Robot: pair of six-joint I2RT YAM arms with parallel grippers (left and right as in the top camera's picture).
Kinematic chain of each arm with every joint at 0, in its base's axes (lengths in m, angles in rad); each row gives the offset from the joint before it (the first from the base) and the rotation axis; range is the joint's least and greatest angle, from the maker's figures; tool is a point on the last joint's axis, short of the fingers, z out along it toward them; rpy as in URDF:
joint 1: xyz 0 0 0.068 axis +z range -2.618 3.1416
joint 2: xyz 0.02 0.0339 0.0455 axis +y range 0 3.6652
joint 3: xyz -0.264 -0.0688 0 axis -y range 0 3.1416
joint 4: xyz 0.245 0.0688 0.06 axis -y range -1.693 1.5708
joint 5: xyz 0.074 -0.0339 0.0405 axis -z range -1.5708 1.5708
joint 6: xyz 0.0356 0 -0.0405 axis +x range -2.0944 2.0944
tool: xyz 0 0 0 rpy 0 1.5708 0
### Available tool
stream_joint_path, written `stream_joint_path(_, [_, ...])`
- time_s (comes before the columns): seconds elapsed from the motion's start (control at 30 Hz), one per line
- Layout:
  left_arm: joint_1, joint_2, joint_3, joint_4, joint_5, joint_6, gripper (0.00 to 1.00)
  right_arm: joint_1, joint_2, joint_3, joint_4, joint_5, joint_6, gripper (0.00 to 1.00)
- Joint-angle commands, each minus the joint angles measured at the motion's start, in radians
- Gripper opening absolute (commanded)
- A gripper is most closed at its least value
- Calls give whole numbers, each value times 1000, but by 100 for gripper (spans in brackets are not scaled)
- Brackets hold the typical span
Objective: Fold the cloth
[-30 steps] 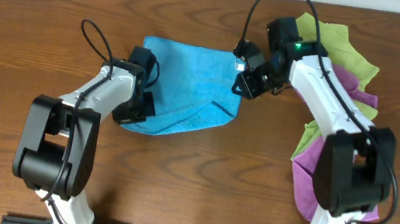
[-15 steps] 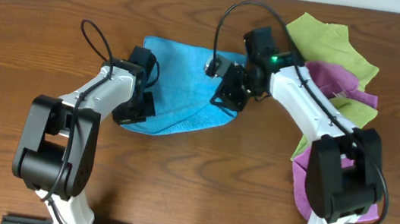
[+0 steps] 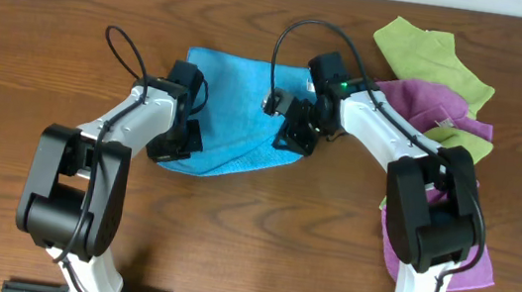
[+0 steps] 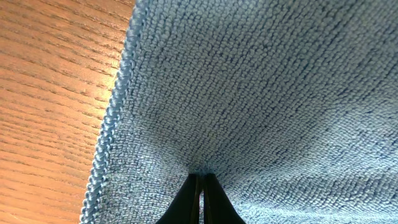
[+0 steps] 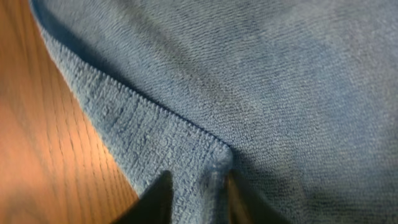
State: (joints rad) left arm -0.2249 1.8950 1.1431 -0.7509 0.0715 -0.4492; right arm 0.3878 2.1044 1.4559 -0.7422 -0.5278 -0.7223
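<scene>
1. Location: the bright turquoise-blue microfibre cloth (image 3: 236,103) lies on the brown wood-grain table (image 3: 37,19), just off the table's centre toward 11 o'clock. It is rumpled rather than flat, with a stitched hem showing along its edges.
2. Left gripper (image 3: 182,136): it sits at the cloth's 8 o'clock edge. In the left wrist view its two black fingers (image 4: 189,196) are pressed almost together, with only a sliver between them. The left gripper (image 4: 199,199) pinches the cloth (image 4: 261,93), and the pile puckers toward the tips. The hem runs toward 11 o'clock of the tips, with bare wood beyond it.
3. Right gripper (image 3: 298,131): it sits at the cloth's 4 o'clock corner. In the right wrist view the right gripper (image 5: 196,199) stands narrowly parted, and a thick doubled ridge of the cloth (image 5: 280,74) lies between the fingers, not yet gripped. A folded hem line runs from the tips toward 10 o'clock. Bare table shows at 9 o'clock.
4. Surroundings: a heap of lime-green cloths (image 3: 432,52) and purple cloths (image 3: 436,103) occupies the table from 2 to 4 o'clock. The heap is well apart from the turquoise cloth and partly hidden under the right arm.
</scene>
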Motion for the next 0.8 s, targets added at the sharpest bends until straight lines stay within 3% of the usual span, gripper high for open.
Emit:
stream_joint_path(0.0, [-8,18,-28,11,7,-12,6,13,10,-5,-1,-22,-8,9])
stream_joint_path(0.03, [-8,18,-28,11,7,-12,6,13,10,-5,-2,-22,-6,2])
stream_joint_path(0.5, [26,1,40,9,29,-12,6,14,-52,-2,-120,-124,115,1])
stream_joint_path(0.77, [30,0,109,-8,80,-11,21,23,-119,-2,-274,-135,215,1])
